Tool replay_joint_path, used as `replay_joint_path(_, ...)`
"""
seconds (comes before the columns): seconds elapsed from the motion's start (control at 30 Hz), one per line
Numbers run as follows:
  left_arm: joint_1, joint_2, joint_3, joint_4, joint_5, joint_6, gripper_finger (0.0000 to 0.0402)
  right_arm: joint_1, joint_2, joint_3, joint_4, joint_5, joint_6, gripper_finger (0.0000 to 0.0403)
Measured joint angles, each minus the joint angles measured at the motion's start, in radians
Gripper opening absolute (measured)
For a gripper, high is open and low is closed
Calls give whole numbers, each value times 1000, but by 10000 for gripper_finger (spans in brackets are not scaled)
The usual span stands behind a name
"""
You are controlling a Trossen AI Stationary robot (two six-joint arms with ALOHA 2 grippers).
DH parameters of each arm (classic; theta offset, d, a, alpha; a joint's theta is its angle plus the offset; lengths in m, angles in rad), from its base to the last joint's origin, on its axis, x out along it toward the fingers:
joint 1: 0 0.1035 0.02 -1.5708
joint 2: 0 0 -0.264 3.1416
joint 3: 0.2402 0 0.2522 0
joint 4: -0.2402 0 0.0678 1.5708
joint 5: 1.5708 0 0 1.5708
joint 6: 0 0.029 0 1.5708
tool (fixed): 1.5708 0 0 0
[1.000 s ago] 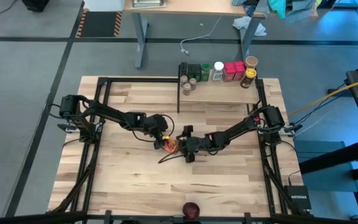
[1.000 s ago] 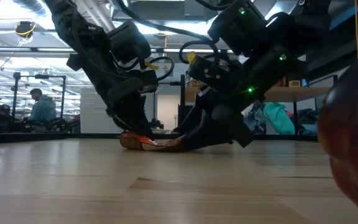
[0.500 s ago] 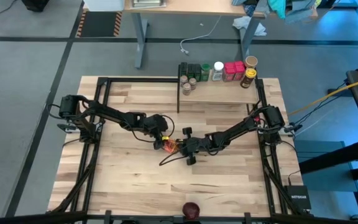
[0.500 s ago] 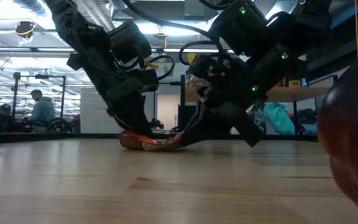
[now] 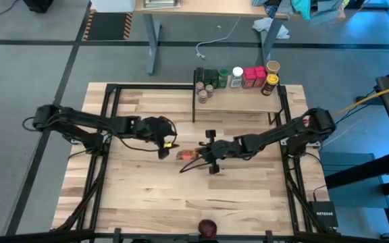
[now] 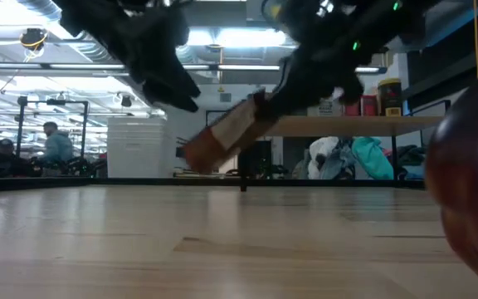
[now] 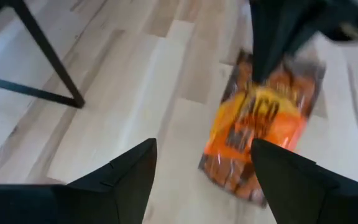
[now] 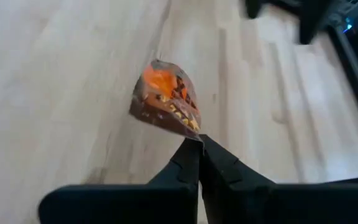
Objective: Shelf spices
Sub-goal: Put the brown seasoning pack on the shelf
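The orange-red flat packet [image 5: 189, 154] hangs in the air over the middle of the table, with my right gripper [image 5: 201, 154] shut on it. In the low view the packet [image 6: 222, 137] slants, clear of the tabletop. My left gripper [image 5: 165, 146] stands open just to the packet's left, touching nothing; its wrist view shows the packet [image 7: 260, 124] ahead of the open fingers [image 7: 123, 180]. The shelf [image 5: 242, 102] stands at the table's far side, with the other spices [image 5: 238, 77] in a row along its far edge. My right gripper [image 8: 197, 152] pinches the packet's edge at one corner [image 8: 191, 132] between its two fingertips. The fingers come from the table's right, slanting down. The packet is lifted clear, tilted, its held end high [image 6: 254, 108] and its free end [image 6: 191, 154] lower toward the left.
A dark red round thing [image 5: 208, 227] lies at the table's near edge and fills the low view's right side [image 6: 471, 183]. Black frame rails [image 5: 107, 135] run along the table's left and right sides. People sit in the room beyond the table [image 6: 55, 145].
My right gripper has taken hold of the packet and risen, lifting it off the table, where it lay flat; it now hangs tilted. My left gripper has risen too.
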Motion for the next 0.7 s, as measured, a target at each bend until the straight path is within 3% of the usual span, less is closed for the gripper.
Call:
replay_joint_path(0.2,-44,-11,-31,32,-4,0,255,0,-126,0,-47,9,-25,3)
replay_joint_path(0.37,-73,33,-105,205,-4,-8,255,0,-143,0,-44,-11,-78,3)
replay_joint_path(0.7,-80,225,-138,371,-4,-62,255,-3,-142,0,36,-21,-131,4)
